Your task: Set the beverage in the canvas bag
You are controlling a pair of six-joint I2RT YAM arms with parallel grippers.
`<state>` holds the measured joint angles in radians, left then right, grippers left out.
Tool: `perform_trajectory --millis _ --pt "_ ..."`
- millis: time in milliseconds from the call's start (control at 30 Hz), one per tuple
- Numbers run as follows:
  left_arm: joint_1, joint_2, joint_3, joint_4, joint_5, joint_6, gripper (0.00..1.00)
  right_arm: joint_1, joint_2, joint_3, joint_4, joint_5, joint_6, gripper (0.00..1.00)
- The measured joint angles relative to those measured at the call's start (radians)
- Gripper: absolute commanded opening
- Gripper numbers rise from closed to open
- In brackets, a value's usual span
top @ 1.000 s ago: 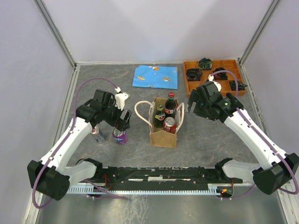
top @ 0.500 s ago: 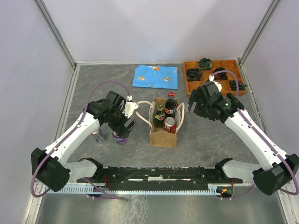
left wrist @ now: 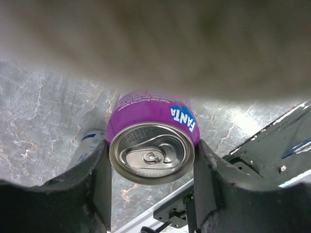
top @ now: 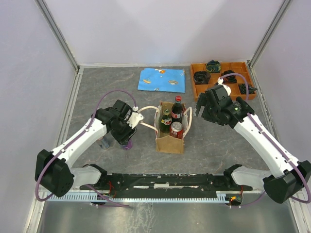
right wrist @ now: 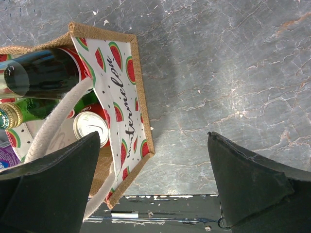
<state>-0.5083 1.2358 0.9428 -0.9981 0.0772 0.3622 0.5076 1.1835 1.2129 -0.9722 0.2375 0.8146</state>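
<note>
A purple Fanta can [left wrist: 151, 150] stands on the grey table, and my left gripper [left wrist: 151, 164] is shut on it, one finger pressed against each side. From above, the left gripper [top: 128, 136] covers most of the can [top: 127, 145]. The canvas bag [top: 170, 141] stands upright at the centre with white rope handles. It holds a dark cola bottle [top: 177, 108], a green bottle [top: 165, 119] and a red can [top: 176, 129]. My right gripper [top: 199, 109] hovers open just right of the bag. In the right wrist view the right gripper [right wrist: 155, 184] is empty, with the bag's watermelon print [right wrist: 121, 77] at the left.
A small clear bottle [top: 103, 142] stands just left of the purple can, beside the left finger [left wrist: 90, 145]. A blue cloth [top: 162, 80] lies at the back. An orange tray [top: 214, 82] with dark items sits at the back right. A black rail [top: 160, 182] runs along the near edge.
The left arm swung in and down over the purple can, and its jaws went from wide open to shut on it. The right arm stayed still.
</note>
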Motion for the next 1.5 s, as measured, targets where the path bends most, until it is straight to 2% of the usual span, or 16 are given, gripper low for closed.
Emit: perform_trajectory --millis 100,300,333,433,467,533,667,900,1000,1067,1133,1200,1367,1433,1500 --pt "0.000 -0.005 0.000 0.006 0.001 0.003 0.18 0.000 -0.006 -0.001 0.000 0.002 0.000 0.99" --pt "0.000 -0.016 0.000 0.007 0.002 0.002 0.13 0.000 -0.014 -0.005 0.000 0.003 0.000 0.99" --pt "0.000 -0.024 0.000 0.005 0.002 0.002 0.17 0.000 -0.014 -0.005 0.000 0.003 0.000 0.99" --pt "0.000 -0.047 0.000 0.005 0.002 0.002 0.57 0.000 -0.014 -0.008 0.000 0.003 0.000 0.99" --pt "0.000 -0.055 0.000 0.005 0.003 0.002 0.73 0.000 -0.014 -0.010 0.002 0.002 0.000 0.99" --pt "0.000 -0.060 0.000 0.004 0.004 0.002 0.84 0.000 -0.014 -0.016 0.008 0.000 0.000 0.99" --pt "0.000 -0.061 0.005 0.005 0.017 0.002 0.93 0.000 -0.012 -0.018 0.016 -0.005 0.000 0.99" --pt "0.000 -0.053 0.007 0.007 0.038 0.002 0.94 0.000 -0.012 -0.019 0.018 -0.010 0.001 0.99" --pt "0.000 -0.043 0.007 0.017 0.038 0.002 0.89 0.000 -0.012 -0.023 0.018 -0.010 0.003 0.99" --pt "0.000 -0.031 0.007 0.027 0.038 0.002 0.79 0.000 -0.012 -0.026 0.018 -0.010 0.005 0.99" --pt "0.000 -0.016 0.007 0.038 0.032 0.003 0.64 0.000 -0.012 -0.027 0.017 -0.010 0.008 0.99" --pt "0.000 -0.007 0.008 0.048 0.032 0.003 0.56 0.000 -0.013 -0.027 0.017 -0.010 0.010 0.99" --pt "0.000 -0.007 0.008 0.050 0.033 0.003 0.55 0.000 -0.027 -0.035 0.014 -0.009 0.013 0.99" --pt "0.000 -0.008 0.008 0.049 0.032 0.003 0.42 0.000 -0.034 -0.040 0.014 -0.009 0.018 0.99" --pt "0.000 -0.008 0.008 0.048 0.032 0.003 0.16 0.000 -0.039 -0.047 0.015 -0.009 0.020 0.99"
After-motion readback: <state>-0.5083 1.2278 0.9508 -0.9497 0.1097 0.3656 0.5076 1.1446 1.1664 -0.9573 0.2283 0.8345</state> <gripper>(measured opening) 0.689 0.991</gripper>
